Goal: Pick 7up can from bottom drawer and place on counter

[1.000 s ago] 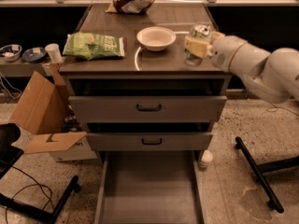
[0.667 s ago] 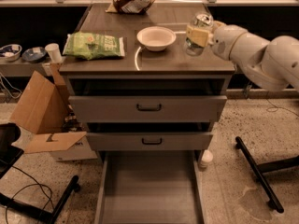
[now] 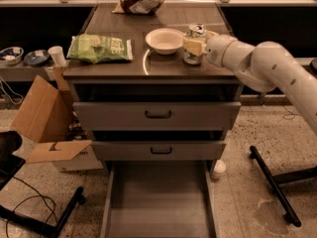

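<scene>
since the earlier frames the gripper (image 3: pixel 194 47) has carried the 7up can (image 3: pixel 195 32) sideways toward the white bowl (image 3: pixel 165 39) and lower, so the can now stands just beside the bowl, on the side away from the green bag (image 3: pixel 100 47), near the bowl's rim but apart from it. the gripper is clenched on the can, its pale pads across the middle of the can's body. it reaches in from the side farthest from the bowl, with the white arm (image 3: pixel 270 66) trailing off that way. the can is upright, its long axis vertical and its shiny top showing above the pads. its base is level with, or just above, the worktop (image 3: pixel 114 69); whether it already touches cannot be told. the bottom drawer (image 3: pixel 158 197) stands pulled out, well below the bowl. judging from this, what is left is a short straight drop, a release, and a withdrawal away from the bowl, so that neither can nor bowl is knocked.
</scene>
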Robot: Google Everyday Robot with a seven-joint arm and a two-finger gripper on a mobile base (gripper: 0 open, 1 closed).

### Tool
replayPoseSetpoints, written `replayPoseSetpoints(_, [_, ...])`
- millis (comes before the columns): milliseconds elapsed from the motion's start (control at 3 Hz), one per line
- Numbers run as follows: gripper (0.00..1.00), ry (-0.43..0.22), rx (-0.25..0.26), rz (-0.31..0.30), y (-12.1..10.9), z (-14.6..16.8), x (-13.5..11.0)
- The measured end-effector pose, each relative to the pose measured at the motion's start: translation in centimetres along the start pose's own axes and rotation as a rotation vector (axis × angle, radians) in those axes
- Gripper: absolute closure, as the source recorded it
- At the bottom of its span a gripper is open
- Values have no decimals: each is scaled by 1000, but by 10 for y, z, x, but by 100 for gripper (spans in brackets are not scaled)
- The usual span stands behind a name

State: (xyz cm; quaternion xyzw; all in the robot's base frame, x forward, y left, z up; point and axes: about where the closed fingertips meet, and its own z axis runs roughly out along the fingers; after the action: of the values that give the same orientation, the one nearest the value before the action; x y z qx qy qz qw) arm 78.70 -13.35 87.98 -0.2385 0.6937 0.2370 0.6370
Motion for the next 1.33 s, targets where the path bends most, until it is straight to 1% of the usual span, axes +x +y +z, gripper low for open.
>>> replayPoseSetpoints(333, [81, 2, -1, -1, 0, 1, -6])
replayPoseSetpoints(1333, [12, 2, -1, -1, 1, 1, -9])
